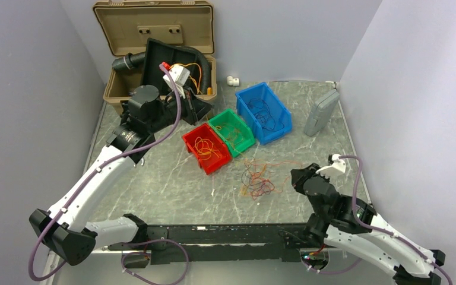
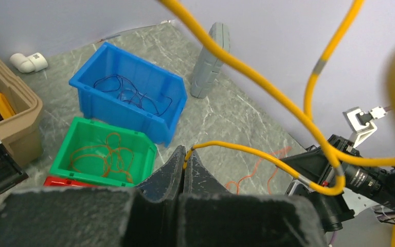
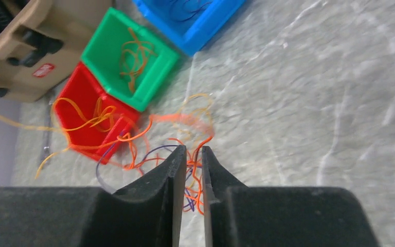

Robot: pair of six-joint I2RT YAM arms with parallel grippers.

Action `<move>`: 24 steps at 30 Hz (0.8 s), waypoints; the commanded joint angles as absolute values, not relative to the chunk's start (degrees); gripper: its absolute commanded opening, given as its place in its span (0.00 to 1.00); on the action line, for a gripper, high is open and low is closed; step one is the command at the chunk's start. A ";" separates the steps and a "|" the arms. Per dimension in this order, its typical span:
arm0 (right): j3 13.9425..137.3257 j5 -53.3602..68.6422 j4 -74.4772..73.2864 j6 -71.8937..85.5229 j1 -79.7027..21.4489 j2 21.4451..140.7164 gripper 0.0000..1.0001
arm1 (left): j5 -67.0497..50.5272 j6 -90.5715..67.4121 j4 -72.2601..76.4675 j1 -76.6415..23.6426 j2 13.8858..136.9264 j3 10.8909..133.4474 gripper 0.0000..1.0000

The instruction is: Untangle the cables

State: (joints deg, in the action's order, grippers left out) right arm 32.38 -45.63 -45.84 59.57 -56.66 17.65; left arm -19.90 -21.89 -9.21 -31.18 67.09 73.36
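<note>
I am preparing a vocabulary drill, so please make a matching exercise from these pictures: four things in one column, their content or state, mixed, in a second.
1. blue bin
2. green bin
3. left hand
4. tan toolbox

a. lid open
b. orange wires inside
c. shut on a yellow wire
d. dark wires inside

Pairs: 1-d, 2-b, 3-c, 4-a

**Bright Bins on Veined Grey Stone**

The counter [image 1: 166, 178] is grey-green, marbled with pale veins. The red bin [image 1: 219, 163], green bin [image 1: 243, 148] and blue bin [image 1: 276, 136] are plain solid colours. The cables [image 1: 256, 178] are mostly orange, with red, purple and black strands. The wire [image 2: 267, 85] is yellow with grey bands. The case [image 1: 154, 24] is tan.
</note>
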 commanded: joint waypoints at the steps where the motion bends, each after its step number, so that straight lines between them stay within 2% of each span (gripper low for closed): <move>1: 38.19 -52.09 -52.66 61.33 -56.78 24.25 0.33 | -19.82 -20.22 -10.33 -30.91 64.80 73.95 0.00; 2: 38.97 -51.85 -52.35 60.64 -56.78 26.18 0.54 | -19.30 -19.99 -11.04 -30.93 64.80 74.40 0.00; 3: 39.79 -50.02 -50.58 56.59 -56.77 28.38 0.71 | -19.22 -19.61 -11.48 -30.89 64.68 74.79 0.00; 4: 40.15 -47.06 -47.25 50.73 -56.78 30.32 0.81 | -19.73 -19.46 -11.50 -30.86 64.49 74.94 0.00; 7: 39.42 -32.45 -32.58 34.79 -56.82 35.09 0.91 | -24.67 -20.39 -9.76 -30.94 64.41 74.98 0.00; 9: 37.56 -24.87 -25.31 29.77 -56.79 37.78 0.99 | -27.82 -21.11 -8.59 -30.90 64.62 75.27 0.00; 16: 32.54 -12.78 -3.10 20.52 -56.78 49.32 1.00 | -28.45 -21.02 -9.48 -30.90 64.12 76.17 0.00; 24: 35.77 -8.64 8.31 16.80 -56.76 67.73 0.98 | -28.86 -21.14 -10.41 -30.92 64.08 77.50 0.00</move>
State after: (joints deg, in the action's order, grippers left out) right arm 33.65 -12.82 -3.68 20.43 -56.64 62.85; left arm -27.44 -20.82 -11.88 -31.09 65.80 74.41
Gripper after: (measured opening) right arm 0.992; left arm 0.013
